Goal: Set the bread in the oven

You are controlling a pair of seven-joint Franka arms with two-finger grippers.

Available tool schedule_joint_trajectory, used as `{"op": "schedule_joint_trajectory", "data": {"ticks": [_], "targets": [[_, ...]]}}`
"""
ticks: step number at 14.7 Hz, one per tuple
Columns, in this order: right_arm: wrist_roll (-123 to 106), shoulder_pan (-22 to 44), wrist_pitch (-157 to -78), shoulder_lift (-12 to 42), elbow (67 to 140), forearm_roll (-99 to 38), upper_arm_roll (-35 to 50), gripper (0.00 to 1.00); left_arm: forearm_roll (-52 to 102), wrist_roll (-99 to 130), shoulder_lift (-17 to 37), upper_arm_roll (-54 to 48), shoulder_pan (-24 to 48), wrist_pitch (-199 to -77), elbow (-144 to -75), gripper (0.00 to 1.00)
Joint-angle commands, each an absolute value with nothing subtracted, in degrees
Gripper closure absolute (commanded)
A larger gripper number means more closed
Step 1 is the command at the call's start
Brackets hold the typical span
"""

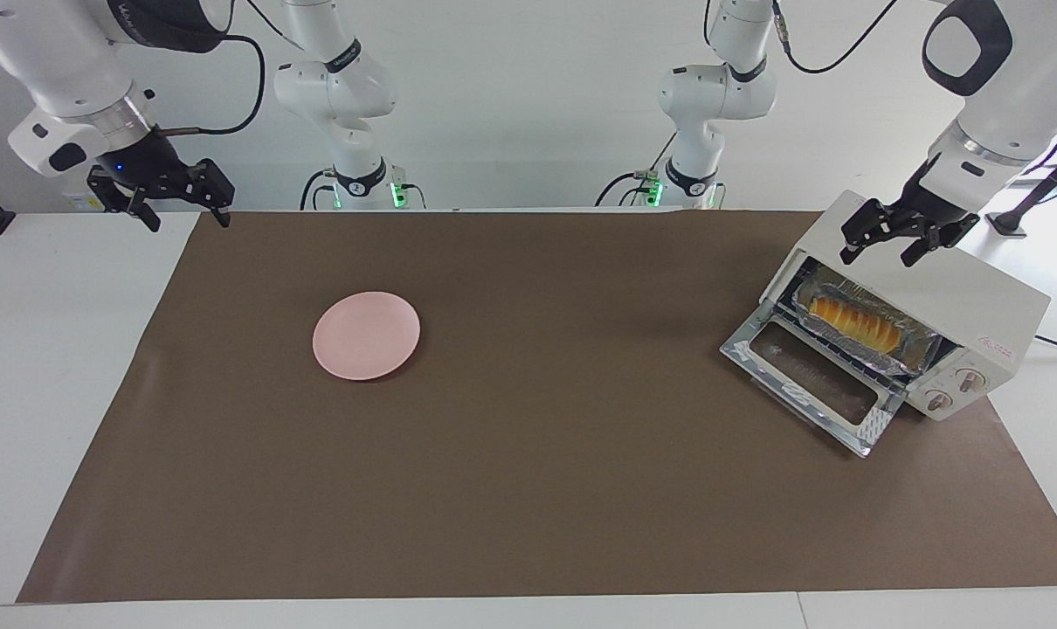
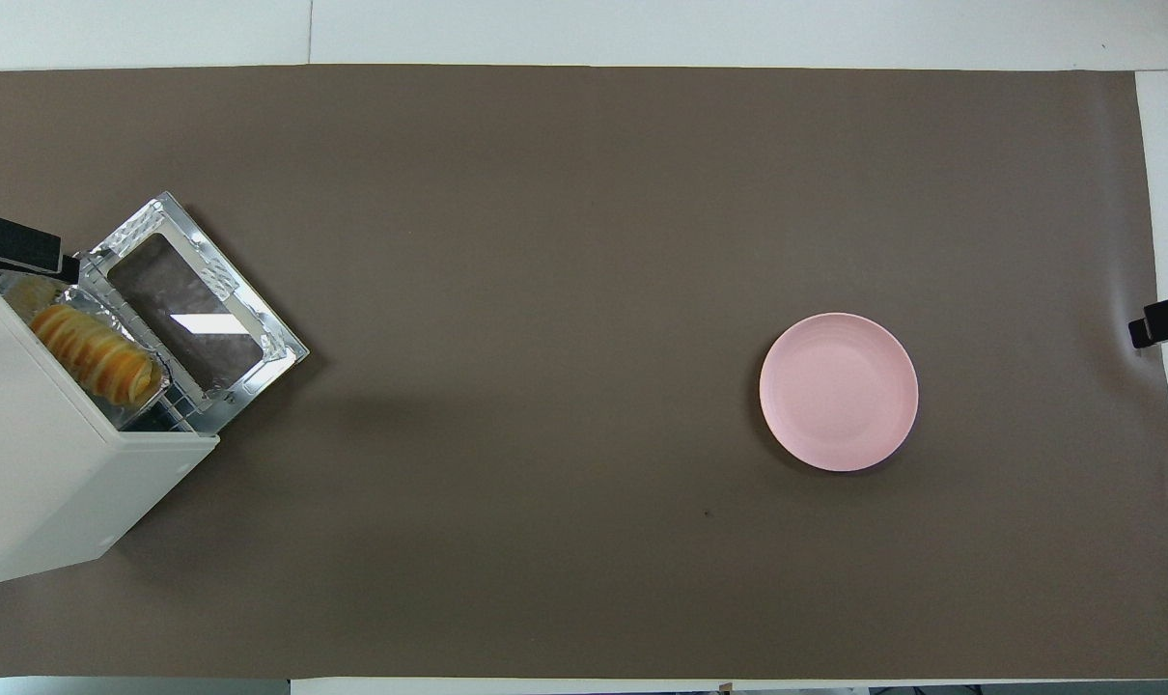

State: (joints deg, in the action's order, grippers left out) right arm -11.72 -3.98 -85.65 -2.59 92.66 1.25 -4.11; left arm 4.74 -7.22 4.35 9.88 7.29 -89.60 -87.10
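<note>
The cream-white oven (image 1: 974, 293) stands at the left arm's end of the table, with its glass door (image 1: 810, 377) dropped open flat on the mat. The golden ridged bread (image 1: 852, 321) lies inside on a silver foil tray (image 1: 920, 351) on the rack. In the overhead view the bread (image 2: 92, 355) shows inside the oven (image 2: 43, 483) just past the open door (image 2: 193, 309). My left gripper (image 1: 880, 255) hangs open and empty over the oven's top front edge. My right gripper (image 1: 188, 220) waits open and empty over the mat's edge at the right arm's end.
A round pink plate (image 1: 366, 335) lies bare on the brown mat (image 1: 528, 489), toward the right arm's end; it also shows in the overhead view (image 2: 838, 391). White table borders the mat on every side.
</note>
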Motion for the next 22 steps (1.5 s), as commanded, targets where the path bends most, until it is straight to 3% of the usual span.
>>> {"op": "schedule_joint_trajectory", "data": {"ticks": [1, 22], "targets": [[-11.6, -4.7, -85.5, -4.0, 94.1, 0.8, -3.4, 0.00, 1.9, -6.9, 2.5, 9.2, 7.0, -88.2, -89.5, 0.00], [-11.5, -4.7, -85.5, -4.0, 94.1, 0.8, -3.4, 0.00, -0.5, -4.8, 2.4, 5.5, 6.3, -88.3, -88.8, 0.00]]}}
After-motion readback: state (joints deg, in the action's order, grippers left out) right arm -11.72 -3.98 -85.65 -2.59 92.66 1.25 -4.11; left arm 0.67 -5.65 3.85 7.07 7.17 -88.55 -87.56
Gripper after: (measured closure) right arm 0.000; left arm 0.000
